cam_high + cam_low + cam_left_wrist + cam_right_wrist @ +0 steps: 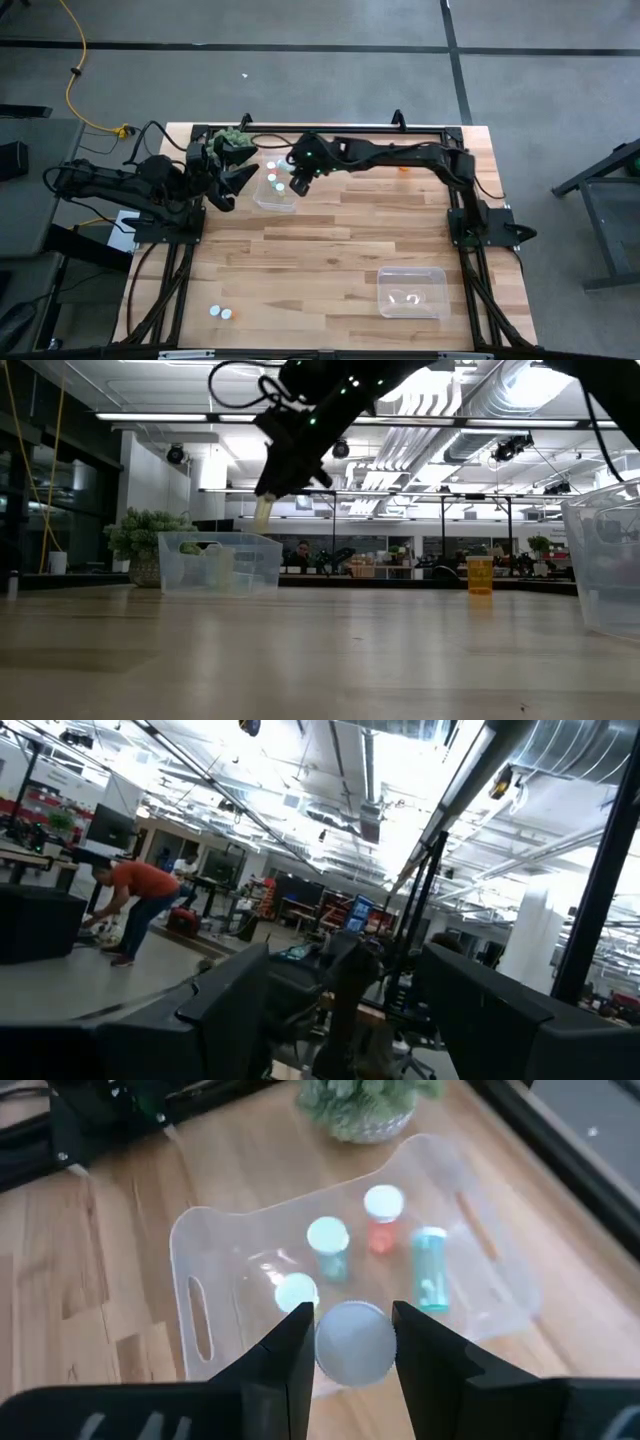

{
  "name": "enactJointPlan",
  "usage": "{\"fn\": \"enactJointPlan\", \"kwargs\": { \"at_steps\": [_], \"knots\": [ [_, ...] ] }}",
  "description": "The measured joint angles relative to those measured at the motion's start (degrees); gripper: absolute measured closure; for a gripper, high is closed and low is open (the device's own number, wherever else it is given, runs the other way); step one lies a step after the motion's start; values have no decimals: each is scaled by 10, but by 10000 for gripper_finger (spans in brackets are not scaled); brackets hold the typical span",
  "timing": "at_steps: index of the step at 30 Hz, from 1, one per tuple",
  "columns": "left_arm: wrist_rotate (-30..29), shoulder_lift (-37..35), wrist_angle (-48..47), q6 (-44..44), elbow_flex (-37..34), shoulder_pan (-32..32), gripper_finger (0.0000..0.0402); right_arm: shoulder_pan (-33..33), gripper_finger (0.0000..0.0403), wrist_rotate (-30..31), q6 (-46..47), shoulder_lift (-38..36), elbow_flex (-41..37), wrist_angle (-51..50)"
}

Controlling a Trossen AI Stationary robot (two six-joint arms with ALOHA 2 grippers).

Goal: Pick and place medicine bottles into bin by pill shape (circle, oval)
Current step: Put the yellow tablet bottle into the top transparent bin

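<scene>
Your white-capped bottle sits clamped between the fingers of the right gripper, held in the air above the clear bin at the far side of the worktop. Inside that bin you have four more bottles. Your left gripper waits beside the bin with its jaws apart.

Pill shapes inside the small capped medicine bottles are too small to tell. The second clear plastic bin is cut off at the low view's edge.
</scene>
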Motion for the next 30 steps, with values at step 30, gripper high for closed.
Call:
{"fn": "enactJointPlan", "kwargs": {
  "at_steps": [30],
  "knots": [
    [2, 0, 0, 0, 0, 0, 149, 0, 297, -18, 24, 60, 19, -14]
  ]
}}
